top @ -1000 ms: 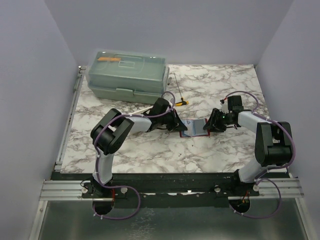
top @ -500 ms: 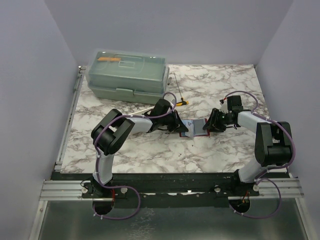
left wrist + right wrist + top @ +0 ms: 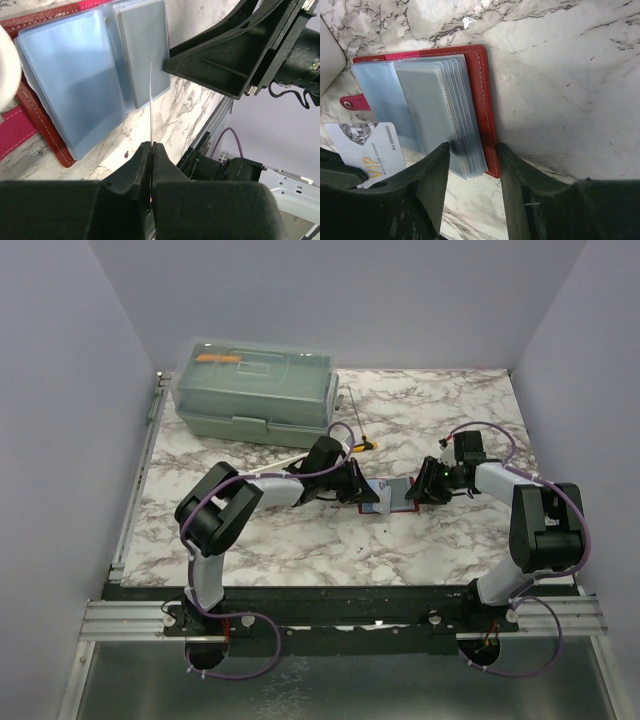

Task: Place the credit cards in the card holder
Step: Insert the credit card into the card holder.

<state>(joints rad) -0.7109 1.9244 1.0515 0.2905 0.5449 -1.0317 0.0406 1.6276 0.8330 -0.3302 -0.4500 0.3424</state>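
Credit card is looking thin, light, stiff and slick. We're holding it edge-on by one end, left gripper clamped on it, just over the open card holder mid-table. Right gripper is straddling the holder's right edge, jaws apart; contact unclear.

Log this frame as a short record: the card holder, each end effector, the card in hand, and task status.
card holder: red, lying open on the marble table, clear sleeves fanned
left end effector: shut on a card, held edge-on beside the holder
right end effector: jaws apart astride the holder's edge; grip unclear
card: pale, marked VIP
status: held card not yet in a sleeve
background: green toolbox
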